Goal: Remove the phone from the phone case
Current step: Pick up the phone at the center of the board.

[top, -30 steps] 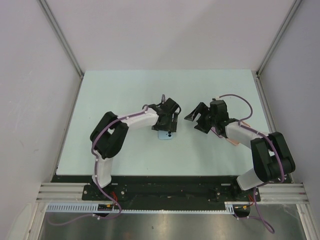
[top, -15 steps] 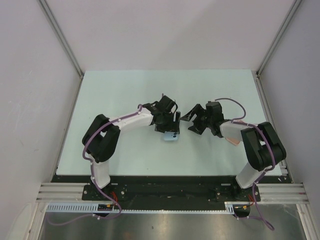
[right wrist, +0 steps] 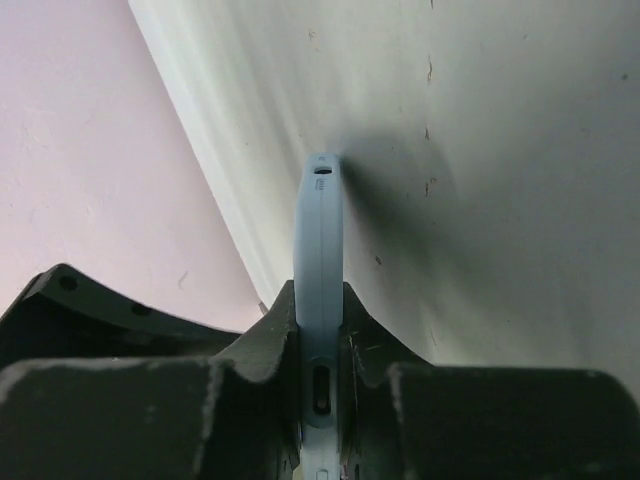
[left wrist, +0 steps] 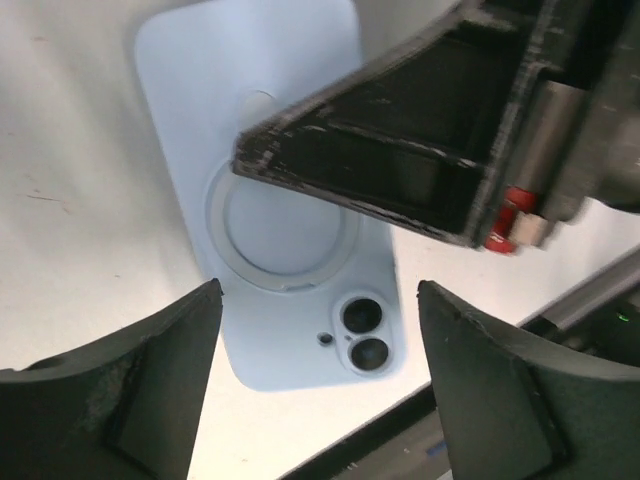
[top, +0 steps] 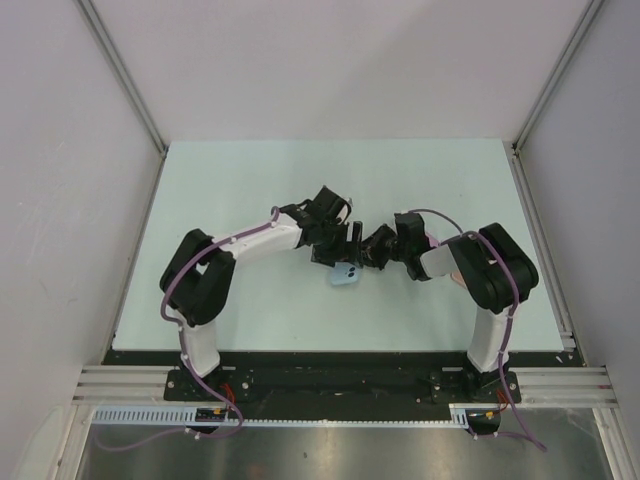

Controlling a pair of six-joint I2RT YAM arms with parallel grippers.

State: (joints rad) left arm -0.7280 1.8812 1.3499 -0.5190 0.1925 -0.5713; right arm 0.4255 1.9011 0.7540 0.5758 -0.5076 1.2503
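Note:
The phone sits in its light blue phone case (left wrist: 275, 335), back up, its two camera lenses (left wrist: 362, 335) showing through the cutout. In the top view the phone case (top: 346, 276) is at mid-table between both arms. My left gripper (left wrist: 320, 292) is open, one finger on each side of the case's camera end and clear of it. My right gripper (right wrist: 318, 300) is shut on the phone case (right wrist: 318, 220), pinching it across its thickness along one long edge. One of its fingers (left wrist: 400, 150) crosses the case's back in the left wrist view.
The two grippers (top: 340, 245) (top: 370, 252) nearly touch over the case. A small pinkish thing (top: 458, 277) lies by the right forearm. The table's (top: 250, 180) black front rail (left wrist: 470, 390) runs well clear of the case's camera end. Walls enclose three sides.
My right gripper swung left to the phone case and shut on its edge. The left gripper shifted right with the case and opened a little wider.

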